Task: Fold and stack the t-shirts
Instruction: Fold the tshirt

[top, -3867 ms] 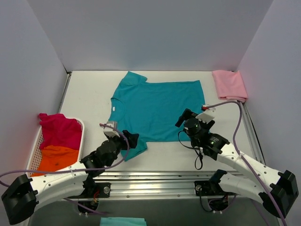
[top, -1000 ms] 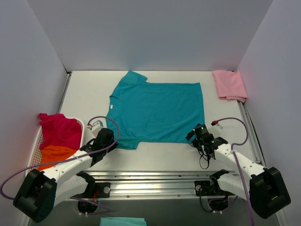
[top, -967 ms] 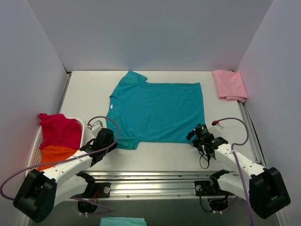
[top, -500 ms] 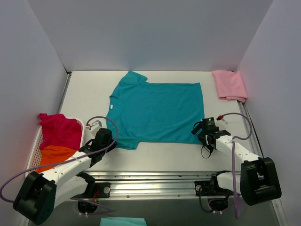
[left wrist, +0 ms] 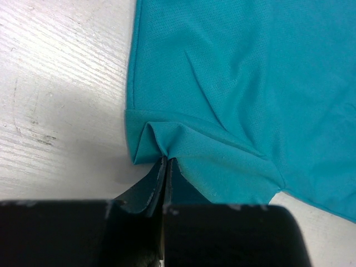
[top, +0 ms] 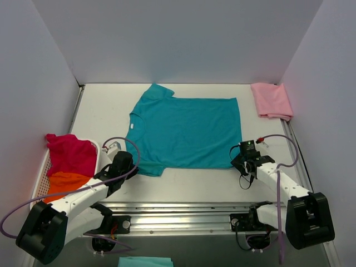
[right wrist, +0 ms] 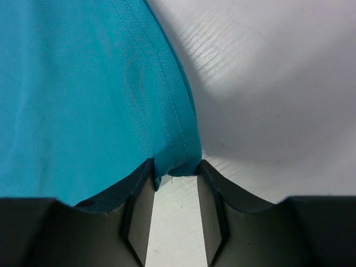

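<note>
The teal t-shirt is spread flat at the centre of the desk; being thin, light and limp, it is judged best taken at its stitched edges. Its sleeve hem at the shirt's 7 o'clock is clamped in the closed left gripper. The hem corner at 5 o'clock is straddled by the right gripper, jaws partly apart, and whether it is pinched cannot be told.

White table carries teal t-shirt, pink t-shirt, basket.
</note>
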`<state>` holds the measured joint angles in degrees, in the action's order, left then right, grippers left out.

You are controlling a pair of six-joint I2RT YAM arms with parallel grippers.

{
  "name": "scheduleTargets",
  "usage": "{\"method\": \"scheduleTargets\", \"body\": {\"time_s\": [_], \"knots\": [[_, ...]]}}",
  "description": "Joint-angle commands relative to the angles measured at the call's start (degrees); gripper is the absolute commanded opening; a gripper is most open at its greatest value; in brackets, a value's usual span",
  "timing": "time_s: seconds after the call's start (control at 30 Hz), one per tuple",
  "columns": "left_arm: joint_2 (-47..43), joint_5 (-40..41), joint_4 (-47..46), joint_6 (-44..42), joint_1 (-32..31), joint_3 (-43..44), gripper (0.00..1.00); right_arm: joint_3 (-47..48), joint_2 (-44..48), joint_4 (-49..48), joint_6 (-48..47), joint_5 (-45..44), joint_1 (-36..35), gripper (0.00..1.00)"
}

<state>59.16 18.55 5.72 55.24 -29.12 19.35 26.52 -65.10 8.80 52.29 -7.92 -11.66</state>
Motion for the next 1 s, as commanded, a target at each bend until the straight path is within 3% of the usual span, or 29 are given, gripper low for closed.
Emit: {"method": "scheduleTargets", "body": {"time_s": [0.0, 0.13, 0.17, 0.47, 0.97], "knots": [[-0.53, -0.53, -2.73, -0.57, 0.38, -0.19, 0.02, -0.24, 3.22, 4.55, 0.0, -0.51, 0.15, 0.31], [-0.8, -0.7, -2.46, -0.49, 0.38, -0.28, 0.02, -0.42, 3.49, 4.74, 0.0, -0.34, 0.15, 0.13], [-0.8, -0.7, -2.46, -0.49, 0.38, -0.28, 0.02, -0.42, 3.4, 4.56, 0.0, -0.34, 0.15, 0.0], [-3.34, -0.53, 1.22, -0.58, 0.38, 1.21, 0.02, 0.72, 3.93, 4.56, -0.96, -0.43, 0.15, 0.0], [-16.0, -3.16, 16.6, 0.57, 0.38, 7.45, 0.02, 3.09, 9.99, 6.93, -3.33, 0.1, 0.15, 0.0]]}}
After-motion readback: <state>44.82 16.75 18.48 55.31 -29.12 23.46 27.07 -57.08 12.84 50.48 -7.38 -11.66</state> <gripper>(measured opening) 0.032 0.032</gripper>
